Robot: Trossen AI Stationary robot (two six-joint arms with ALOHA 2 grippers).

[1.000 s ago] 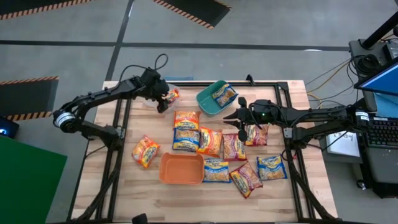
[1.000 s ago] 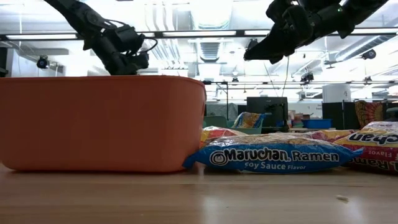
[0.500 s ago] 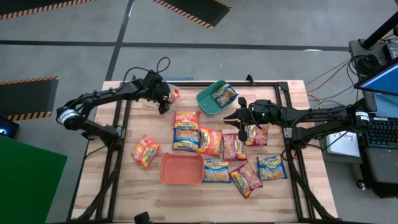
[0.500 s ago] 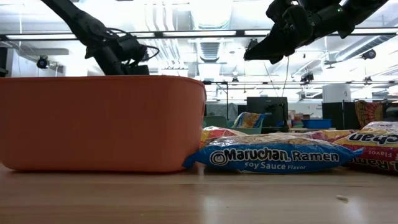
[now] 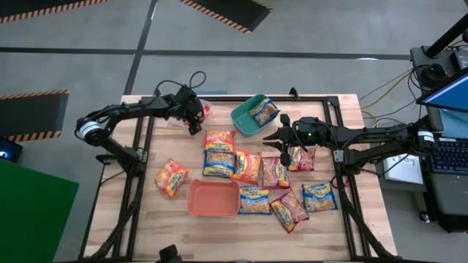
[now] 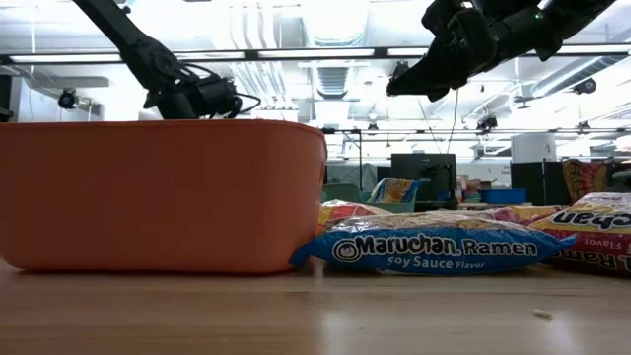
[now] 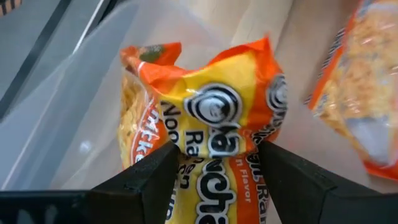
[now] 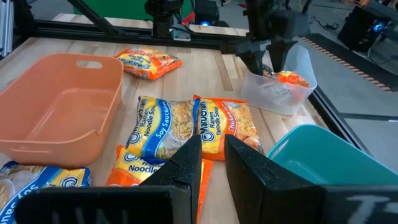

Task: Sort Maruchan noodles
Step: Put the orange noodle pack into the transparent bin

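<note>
You are closing on a light, crinkly orange noodle packet (image 7: 205, 124) mid-body with the left gripper (image 7: 214, 158), over the clear tub (image 8: 277, 93).

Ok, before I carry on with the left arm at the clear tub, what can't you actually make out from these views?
- High view: the left hand covers the clear tub; only a sliver of the orange packet shows.
- Low view: the orange tub walls off the table behind it, so the left hand's tips are hidden.
- Left wrist view: the orange packet sits between the fingers, but actual contact is unclear, and its lower part is cut off.
- Right wrist view: the clear tub is distant, its contents indistinct.
</note>
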